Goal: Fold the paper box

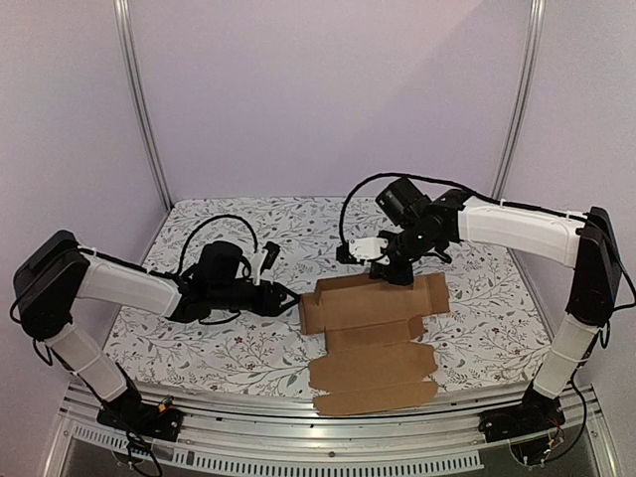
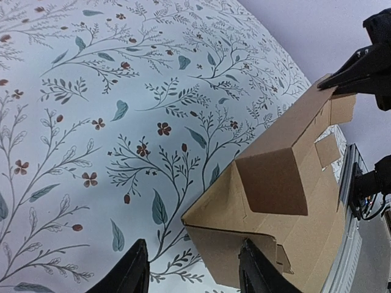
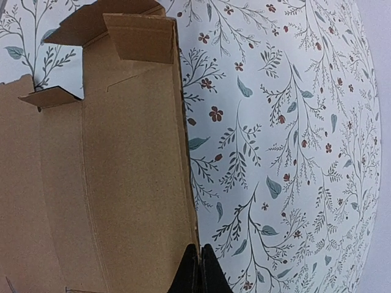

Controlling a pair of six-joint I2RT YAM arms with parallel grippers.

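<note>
Bordering the paper box (image 1: 373, 328), right jaws shut at far edge, left jaws parted.

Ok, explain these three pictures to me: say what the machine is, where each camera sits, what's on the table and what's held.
These are two robot arms bolted at the near edge of a table with a flowered cloth. The wide picture looks down from above and behind them. The other two come from cameras on the wrists, so each shows its own fingers at the bottom. On the table lies a brown paper box, a cut cardboard sheet partly folded, one long side standing up. The left gripper is open, a corner of the box just ahead of it, gripping nothing. The right gripper is shut, its tips at the edge of the raised side; whether it pinches or only presses, I cannot tell.
</note>
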